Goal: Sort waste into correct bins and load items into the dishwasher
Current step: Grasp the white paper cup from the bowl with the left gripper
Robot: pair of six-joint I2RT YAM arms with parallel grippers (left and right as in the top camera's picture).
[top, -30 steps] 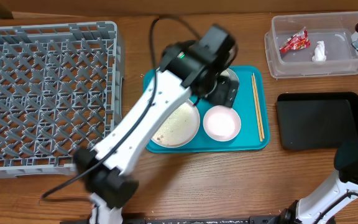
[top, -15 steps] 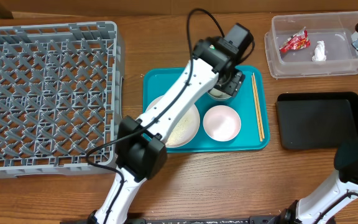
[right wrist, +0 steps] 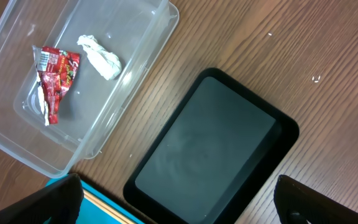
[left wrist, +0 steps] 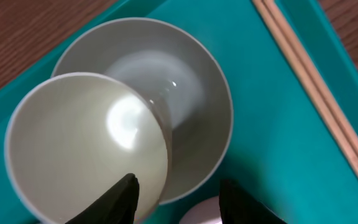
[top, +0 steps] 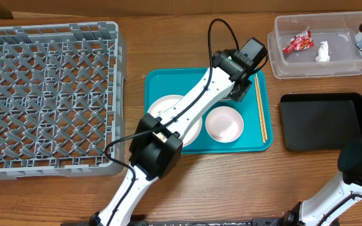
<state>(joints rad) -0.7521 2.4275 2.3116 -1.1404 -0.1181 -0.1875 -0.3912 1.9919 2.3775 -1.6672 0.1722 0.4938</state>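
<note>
In the left wrist view a small white cup leans inside a pale grey bowl on the teal tray. My left gripper is open. One finger is over the cup's inside and the other is outside, apart from its wall. From overhead the left gripper hides both. Chopsticks lie along the tray's right side, beside a small white dish and a large plate. The red wrapper and tissue lie in the clear tub. My right gripper hangs open high over the black tray.
The grey dish rack fills the left of the table, with nothing in it. The clear tub stands at the back right, and the black tray sits in front of it. My right arm rises at the lower right.
My left arm has reached further right to the tray's back right corner. Its jaws have narrowed round the cup's rim. The right arm has not moved.
</note>
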